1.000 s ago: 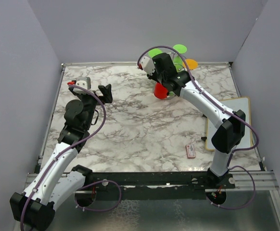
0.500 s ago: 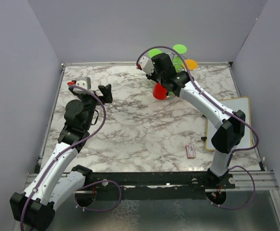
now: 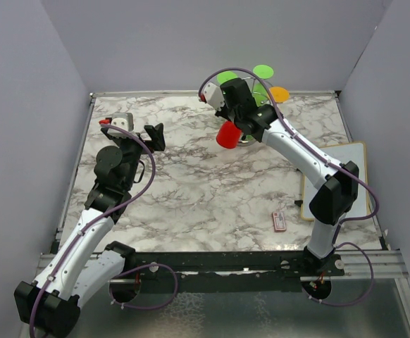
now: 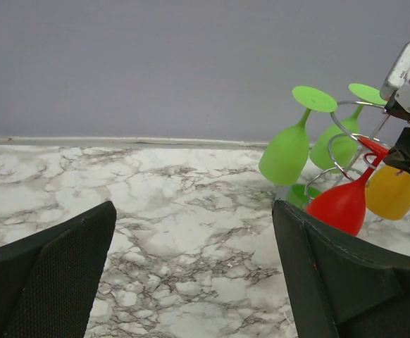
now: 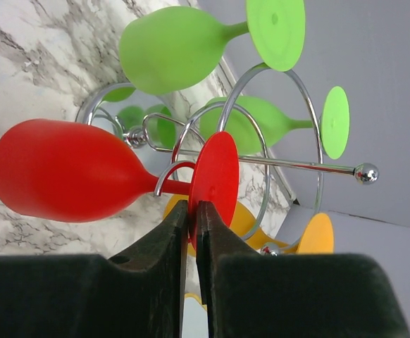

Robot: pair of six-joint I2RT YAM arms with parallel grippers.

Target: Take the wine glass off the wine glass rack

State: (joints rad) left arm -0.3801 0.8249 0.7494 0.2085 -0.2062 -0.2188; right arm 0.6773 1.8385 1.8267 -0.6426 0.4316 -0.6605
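Right gripper (image 5: 193, 208) is clamped narrow on the foot (image 5: 215, 176) of the red wine glass (image 5: 64, 172), the disc's edge pinched between the fingers. The glass is held tilted, bowl lower than the foot. A curled wire end of the rack (image 5: 364, 172) is seen around the stem, so the glass is not yet freed. In the top view the bowl is pointed toward 8 o'clock from the rack. Two green glasses (image 5: 170, 49) and an orange glass (image 5: 316, 239) are hung on other loops. The rack is stood at 1 o'clock on the marble table (image 3: 191, 183). Left gripper (image 4: 191, 274) is held wide apart and empty at 10 o'clock, well apart from the rack.
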